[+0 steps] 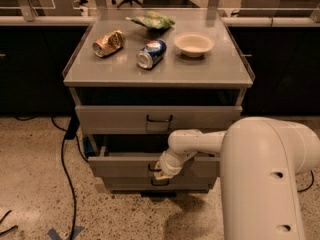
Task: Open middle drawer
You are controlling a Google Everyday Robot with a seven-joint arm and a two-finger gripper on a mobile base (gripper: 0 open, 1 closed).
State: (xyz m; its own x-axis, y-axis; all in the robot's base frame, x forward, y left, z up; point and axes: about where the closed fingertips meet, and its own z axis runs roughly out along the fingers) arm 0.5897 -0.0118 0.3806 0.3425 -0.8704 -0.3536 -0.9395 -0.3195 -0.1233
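Your arm is the biggest thing here, a bulky white shape filling the lower right. It reaches leftward and ends in the hand. The hand sits against the centre of the middle drawer, right at its small dark handle. From this angle you cannot tell whether the hand is wide, narrow or closed on that handle.

The grey cabinet rises above and behind the hand, and its flat counter lies well above it. The cabinet has 3 drawer fronts. The top drawer runs just above the hand, with its handle almost straight over it. The middle drawer stretches to the left and right of the hand. Its front stands forward of the one below, with a dark opening along its upper edge. The lowest drawer lies just under the hand, narrow and set back.

A black cable trails down the floor well left of the hand.

4 things rest on the counter, all far above the hand:
- A pale bowl stands up and to the right.
- A green bag lies farthest back, roughly straight above.
- A blue can lies on its side nearest the front edge, also about straight above.
- A crushed gold can lies up and to the left.

A scrap of blue tape lies on the speckled floor, down and left of the hand.
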